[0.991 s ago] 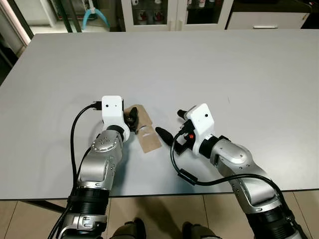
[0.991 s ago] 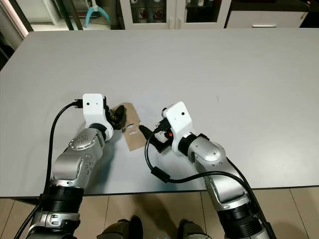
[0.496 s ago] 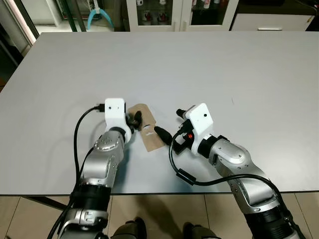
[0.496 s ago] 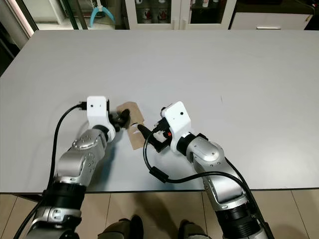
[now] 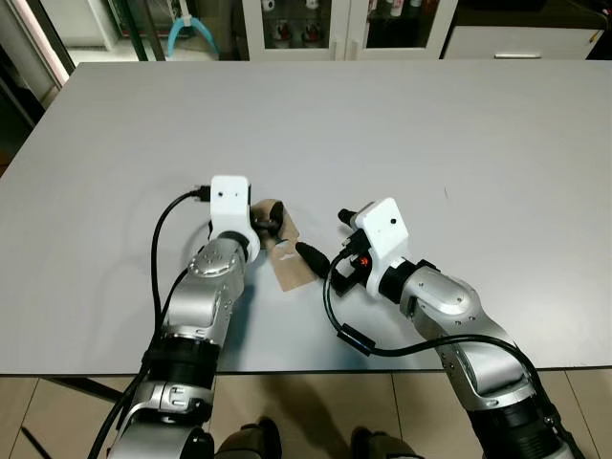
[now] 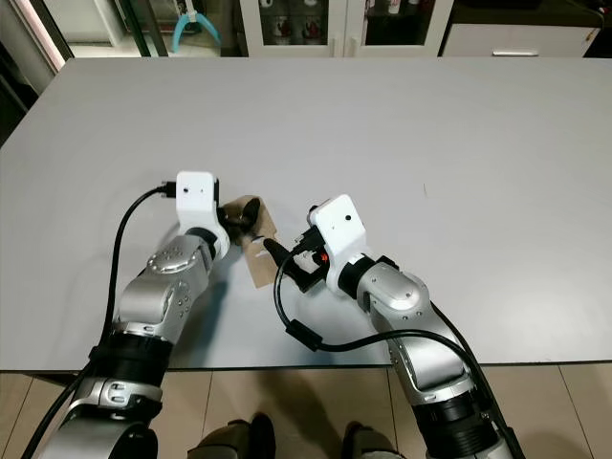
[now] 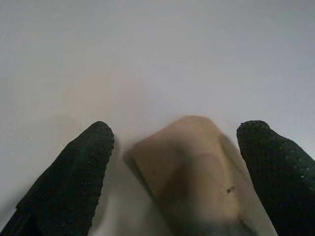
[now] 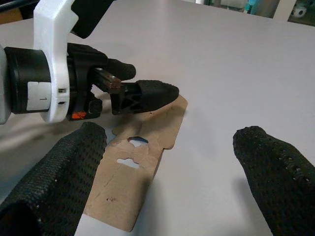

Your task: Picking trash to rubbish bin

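Observation:
A flat piece of brown cardboard (image 5: 293,266) with punched holes lies on the grey table (image 5: 402,134), near its front edge. My left gripper (image 5: 271,222) is at the cardboard's far end, open, with one finger on each side of the tip (image 7: 197,167); the fingers are not closed on it. My right gripper (image 5: 330,239) is open just to the right of the cardboard, its lower finger (image 5: 314,256) close to the card's edge. In the right wrist view the cardboard (image 8: 133,172) lies between my right fingers, with the left gripper (image 8: 152,93) behind it.
The table's front edge (image 5: 316,368) runs just under both arms, with tiled floor (image 5: 306,411) below. White cabinets (image 5: 335,29) stand beyond the far edge. A black cable (image 5: 158,258) loops from my left wrist.
My left gripper has slid right and forward over the cardboard's far end, which it now straddles. The right gripper has hardly moved. The camera tilted slightly early on.

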Robot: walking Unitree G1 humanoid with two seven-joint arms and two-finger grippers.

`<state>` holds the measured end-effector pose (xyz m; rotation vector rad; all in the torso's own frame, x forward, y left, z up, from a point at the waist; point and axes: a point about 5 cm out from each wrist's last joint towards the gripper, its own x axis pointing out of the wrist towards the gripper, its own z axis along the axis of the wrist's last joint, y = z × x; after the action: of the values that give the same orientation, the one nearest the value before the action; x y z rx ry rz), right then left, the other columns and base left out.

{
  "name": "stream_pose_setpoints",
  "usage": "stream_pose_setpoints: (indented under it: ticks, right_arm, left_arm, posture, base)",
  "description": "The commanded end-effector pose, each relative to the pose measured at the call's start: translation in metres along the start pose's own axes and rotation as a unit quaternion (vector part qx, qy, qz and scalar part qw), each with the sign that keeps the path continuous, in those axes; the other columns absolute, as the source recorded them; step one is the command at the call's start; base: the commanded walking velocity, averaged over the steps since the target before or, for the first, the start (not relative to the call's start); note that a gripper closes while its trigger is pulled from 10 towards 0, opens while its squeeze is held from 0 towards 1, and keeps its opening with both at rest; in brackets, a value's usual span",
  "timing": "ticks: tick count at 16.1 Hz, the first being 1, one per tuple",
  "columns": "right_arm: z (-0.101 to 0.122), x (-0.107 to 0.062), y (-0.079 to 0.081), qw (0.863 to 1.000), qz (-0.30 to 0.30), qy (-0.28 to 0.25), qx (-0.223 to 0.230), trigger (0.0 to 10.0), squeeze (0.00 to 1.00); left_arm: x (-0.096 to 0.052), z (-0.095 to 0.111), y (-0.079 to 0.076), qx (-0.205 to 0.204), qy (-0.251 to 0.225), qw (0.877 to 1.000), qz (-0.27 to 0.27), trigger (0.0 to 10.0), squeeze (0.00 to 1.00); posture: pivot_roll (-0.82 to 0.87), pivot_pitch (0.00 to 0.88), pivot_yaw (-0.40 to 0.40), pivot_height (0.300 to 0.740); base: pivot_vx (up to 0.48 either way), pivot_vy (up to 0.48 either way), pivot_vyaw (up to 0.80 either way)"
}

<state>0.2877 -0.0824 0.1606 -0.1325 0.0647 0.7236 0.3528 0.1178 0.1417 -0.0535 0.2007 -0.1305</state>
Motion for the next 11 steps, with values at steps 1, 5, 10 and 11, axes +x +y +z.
stream_pose_setpoints:
  ticks: [1, 5, 10, 11]
  right_arm:
    - [0.000, -0.001, 0.001, 1.000, -0.002, -0.003, 0.001, 10.0, 0.92]
    - [0.000, -0.001, 0.001, 1.000, -0.003, -0.002, 0.001, 10.0, 0.92]
    - [0.000, -0.003, 0.001, 1.000, -0.003, -0.001, 0.001, 10.0, 0.91]
    - [0.000, -0.003, 0.001, 1.000, -0.003, 0.000, 0.001, 10.0, 0.92]
  left_arm:
    - [0.002, -0.004, -0.002, 0.003, 0.008, 1.000, -0.007, 10.0, 0.00]
    - [0.006, -0.022, -0.006, 0.009, 0.039, 0.999, -0.019, 10.0, 0.00]
    - [0.001, -0.080, -0.012, 0.026, 0.149, 0.985, -0.086, 10.0, 0.00]
    - [-0.004, -0.092, -0.012, 0.029, 0.169, 0.980, -0.101, 7.8, 0.00]
  posture:
    - [-0.18, 0.161, 0.056, 0.740]
    - [-0.18, 0.164, 0.055, 0.740]
    - [-0.19, 0.169, 0.053, 0.740]
    - [-0.19, 0.171, 0.051, 0.740]
  base:
    - [0.000, 0.000, 0.00]
    - [0.000, 0.000, 0.00]
    - [0.000, 0.000, 0.00]
    - [0.000, 0.000, 0.00]
